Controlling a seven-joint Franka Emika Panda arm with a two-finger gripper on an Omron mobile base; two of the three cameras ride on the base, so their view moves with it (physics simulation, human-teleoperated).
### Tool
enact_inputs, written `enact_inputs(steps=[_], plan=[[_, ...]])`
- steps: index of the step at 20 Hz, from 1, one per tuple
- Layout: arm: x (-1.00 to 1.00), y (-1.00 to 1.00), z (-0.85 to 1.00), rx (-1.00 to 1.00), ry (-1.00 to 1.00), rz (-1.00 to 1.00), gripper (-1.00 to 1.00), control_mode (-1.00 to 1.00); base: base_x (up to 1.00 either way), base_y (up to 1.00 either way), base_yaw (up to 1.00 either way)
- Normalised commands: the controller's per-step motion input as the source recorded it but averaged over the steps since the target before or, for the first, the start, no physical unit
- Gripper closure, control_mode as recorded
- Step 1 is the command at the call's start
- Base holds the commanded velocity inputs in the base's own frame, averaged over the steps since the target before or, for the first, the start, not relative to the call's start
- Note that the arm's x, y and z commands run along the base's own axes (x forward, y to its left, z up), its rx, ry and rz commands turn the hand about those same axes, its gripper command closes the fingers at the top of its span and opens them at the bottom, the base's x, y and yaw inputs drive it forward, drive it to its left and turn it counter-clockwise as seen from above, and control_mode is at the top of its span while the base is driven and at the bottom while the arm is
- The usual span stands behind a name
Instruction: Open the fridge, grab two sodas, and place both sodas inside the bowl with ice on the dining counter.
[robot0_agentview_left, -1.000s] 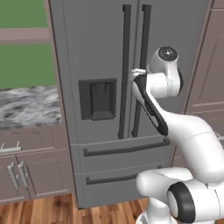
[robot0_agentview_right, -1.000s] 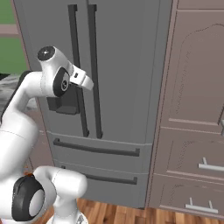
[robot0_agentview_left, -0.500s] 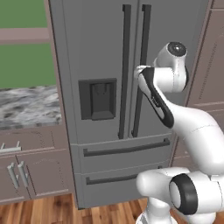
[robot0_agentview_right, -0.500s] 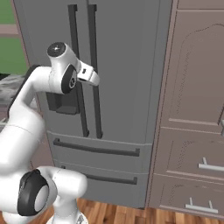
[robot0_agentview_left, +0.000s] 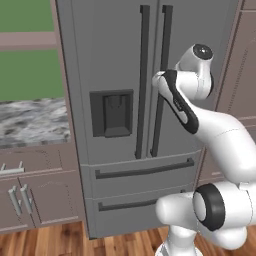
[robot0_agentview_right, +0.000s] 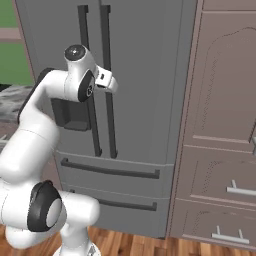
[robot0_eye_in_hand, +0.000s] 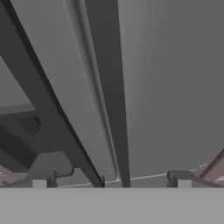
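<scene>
Item: tall grey steel French-door fridge (robot0_agentview_left: 115, 65), standing upright between a run of brown lower cabinets (robot0_agentview_left: 35, 195) on one side and a tall brown panelled cabinet (robot0_agentview_right: 225, 125) on the other. Both upper doors are sitting shut, their two long dark vertical handles (robot0_agentview_left: 144, 80) running side by side along the centre seam. A dark dispenser recess (robot0_agentview_left: 112, 112) is sitting in the left door. Two bottom drawers (robot0_agentview_left: 142, 170), each with a dark horizontal bar handle, are lying closed beneath the doors.

Item: two-finger gripper (robot0_eye_in_hand: 111, 179) on a white arm with dark joints. It is hovering at mid-door height, just in front of the right door's handle. In the hand view the two small dark fingertips (robot0_eye_in_hand: 43, 177) are standing wide apart, with the dark handle running up between them; nothing is being gripped, and whether a tip is touching the handle cannot be told. In the right base view the white hand (robot0_agentview_right: 106, 80) is pointing toward the two handles.

Item: grey-white marbled stone worktop (robot0_agentview_left: 30, 122), lying on the brown lower cabinets left of the fridge, below a green wall (robot0_agentview_left: 25, 45).

Item: brown wooden plank floor (robot0_agentview_left: 45, 242), running under the fridge and cabinets.
</scene>
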Motion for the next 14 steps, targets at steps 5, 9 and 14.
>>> enact_inputs(steps=[5,9,14], plan=[[0.45,0.0,-0.01,-0.03,0.0,0.0,-1.0,-1.0,0.0,0.0,0.0],[0.51,0.0,-0.08,-0.09,-0.12,0.0,-1.0,-1.0,0.0,0.0,0.0],[0.35,0.0,0.0,-0.13,-0.18,0.0,-1.0,-1.0,0.0,0.0,0.0]])
